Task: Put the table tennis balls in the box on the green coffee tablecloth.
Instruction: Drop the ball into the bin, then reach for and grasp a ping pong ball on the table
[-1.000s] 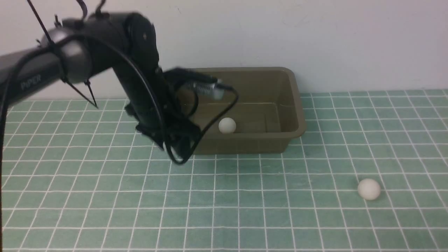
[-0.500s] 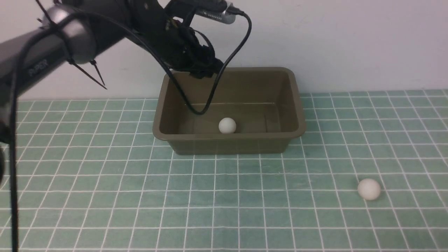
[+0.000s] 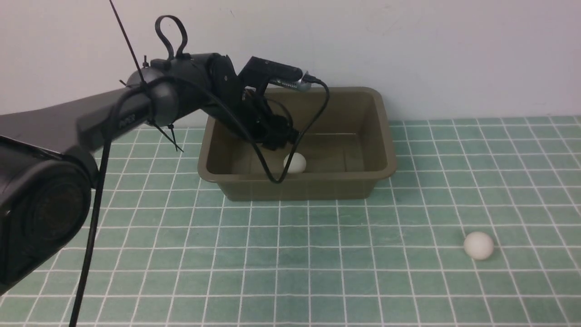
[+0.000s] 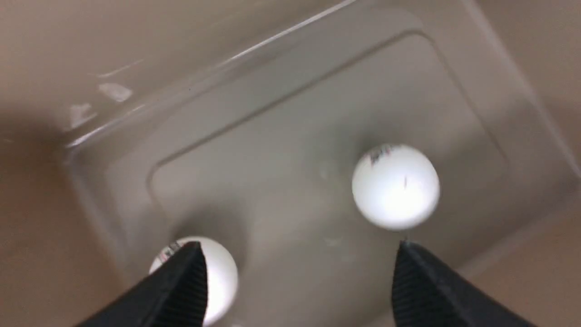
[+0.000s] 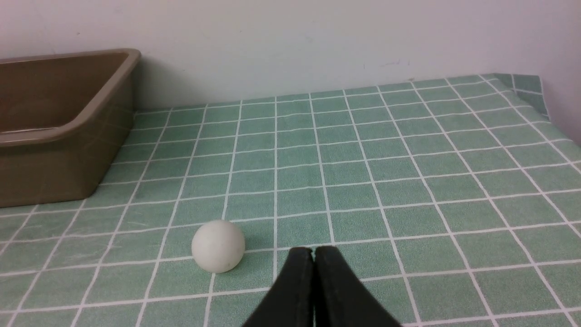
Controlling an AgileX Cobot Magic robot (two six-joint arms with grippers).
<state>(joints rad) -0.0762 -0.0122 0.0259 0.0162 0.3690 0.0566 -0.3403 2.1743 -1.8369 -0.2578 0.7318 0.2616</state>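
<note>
- Left claw (image 4: 298,249): fingers (image 4: 179,290) spread wide, nothing between them, nothing gripped. It hangs inside the box (image 3: 383,136), tips pointing down at the box floor.
- Left arm (image 3: 91,122): reaches from my left side over the box's left end.
- First ball (image 4: 396,186): white, inside the box, just beyond one fingertip and clear of both fingers in the wrist view. Slightly blurred.
- Second ball (image 4: 222,272): white, also inside the box, near a corner of the floor. My other finger covers part of it, so I cannot tell whether they touch.
- Right claw (image 5: 313,250): closed, tips pressed together, empty, well above the cloth (image 5: 408,181).
- Third ball (image 5: 218,246): on the cloth, outside the box, well ahead of and below the right claw's tips and not touching them. From the front it lies well to the right of the box and nearer to me.
- Box: olive-brown, upright on the green checked cloth, at the back of the desk near the white wall (image 3: 454,54).
</note>
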